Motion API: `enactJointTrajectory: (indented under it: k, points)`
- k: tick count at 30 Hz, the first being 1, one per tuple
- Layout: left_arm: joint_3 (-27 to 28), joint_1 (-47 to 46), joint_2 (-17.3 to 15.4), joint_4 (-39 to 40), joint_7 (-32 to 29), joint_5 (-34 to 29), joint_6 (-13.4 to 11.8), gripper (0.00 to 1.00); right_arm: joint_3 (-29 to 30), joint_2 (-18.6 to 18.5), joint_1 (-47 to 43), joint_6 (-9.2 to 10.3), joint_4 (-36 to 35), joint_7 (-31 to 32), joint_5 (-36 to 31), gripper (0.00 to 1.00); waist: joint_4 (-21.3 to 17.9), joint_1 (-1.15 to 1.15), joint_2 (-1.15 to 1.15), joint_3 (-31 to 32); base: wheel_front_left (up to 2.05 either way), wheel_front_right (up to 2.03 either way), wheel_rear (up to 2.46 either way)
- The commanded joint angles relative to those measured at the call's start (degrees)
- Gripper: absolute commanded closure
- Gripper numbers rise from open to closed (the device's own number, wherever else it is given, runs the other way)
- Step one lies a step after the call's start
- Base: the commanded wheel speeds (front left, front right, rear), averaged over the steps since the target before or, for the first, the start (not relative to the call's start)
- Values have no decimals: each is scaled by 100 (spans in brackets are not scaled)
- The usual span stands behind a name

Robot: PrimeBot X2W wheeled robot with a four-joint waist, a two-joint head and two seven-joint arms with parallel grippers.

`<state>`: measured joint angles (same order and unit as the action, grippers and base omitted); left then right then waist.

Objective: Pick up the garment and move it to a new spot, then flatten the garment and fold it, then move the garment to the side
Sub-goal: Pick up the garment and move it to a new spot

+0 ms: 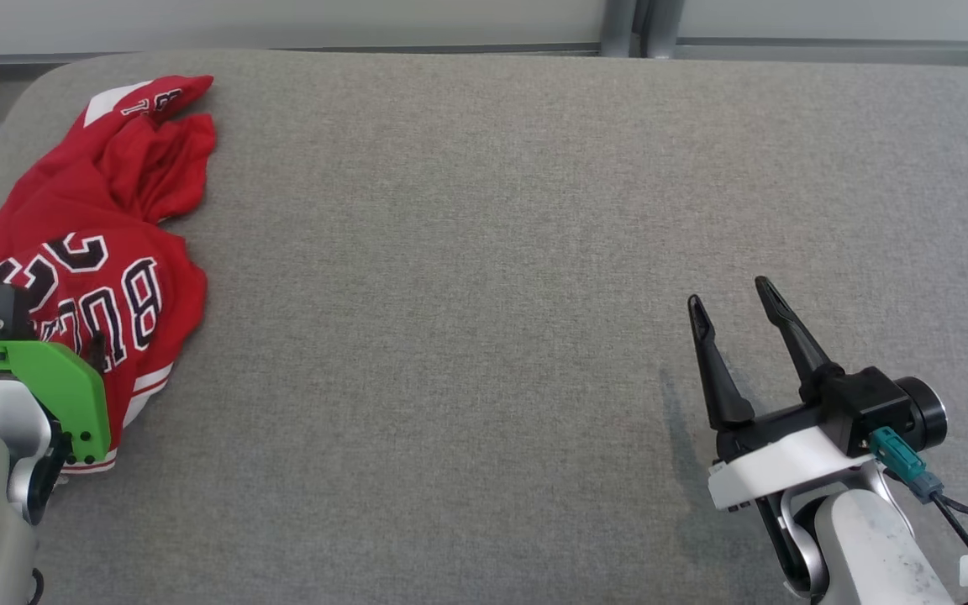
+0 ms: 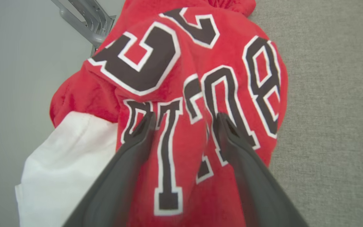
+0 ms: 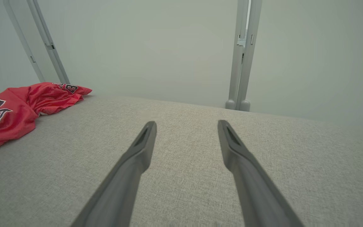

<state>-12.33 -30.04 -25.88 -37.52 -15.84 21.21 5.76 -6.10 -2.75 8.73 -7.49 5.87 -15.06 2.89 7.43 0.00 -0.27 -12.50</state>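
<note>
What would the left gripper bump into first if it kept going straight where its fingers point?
Most likely the red jersey: the left gripper has its open fingers pointing right at the lettered part, very close. Whether they touch it, I cannot tell.

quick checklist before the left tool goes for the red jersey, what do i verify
1. left tool open: ok, jaws spread wide.
2. left tool aimed at the red jersey: ok, it is over the black lettering.
3. Contact with the cloth: cannot tell.
4. Jersey lying flat: not ok, it is crumpled at the left edge of the table.
5. right tool open and apart from the jersey: ok.
</note>
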Motion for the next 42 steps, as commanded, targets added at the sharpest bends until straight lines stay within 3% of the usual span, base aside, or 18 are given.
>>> enactJointTrajectory:
  k: [1, 3, 4, 5, 6, 7, 17, 28, 36, 42]
  points:
    - [51, -111, -35, -105, 50, 24, -60, 0, -8, -25, 86, 0, 9, -21, -7, 0, -171, 0, 27, -165, 0, 0, 0]
    - [67, -113, -54, -230, 74, 66, -66, 0, -13, -23, 108, 0, 15, -21, -2, 0, -200, 0, 27, -182, 0, 0, 0]
    - [89, -122, -44, -276, 105, 108, -49, 9, -15, -23, 110, 0, 14, -21, 0, 0, -213, 0, 27, -189, 0, 0, 0]
    - [108, -133, -33, -300, 152, 152, -33, 51, -13, -25, 108, 0, 12, -21, 3, 0, -223, 0, 27, -192, 0, 0, 0]
    - [127, -142, -25, -327, 207, 180, -23, 71, -12, -24, 104, 0, 13, -21, 5, 0, -231, 0, 27, -191, 0, 0, 0]
    - [131, -146, -30, -356, 271, 191, -19, 100, -9, -24, 104, 0, 19, -21, 10, 0, -237, 0, 27, -184, 0, 0, 0]
    - [46, -390, -145, -331, 854, 124, 37, 100, 77, -24, -67, 0, 75, -21, 131, 0, -219, 0, 27, 266, 0, 0, 0]
    - [-206, -694, -272, 569, 1183, -30, 99, 100, 324, -24, -531, 0, 108, -21, 271, 0, -358, 0, 27, 1053, 0, 0, 0]
    - [-603, -645, 42, 1547, 1046, -46, 121, 100, 556, -24, -785, 0, 82, -21, 255, 0, -664, 0, 27, 1361, 0, 0, 0]
    - [-998, -413, 612, 2215, 906, 102, 92, 100, 776, -24, -913, 0, 40, -21, 196, 0, -986, 0, 27, 1471, 0, 0, 0]
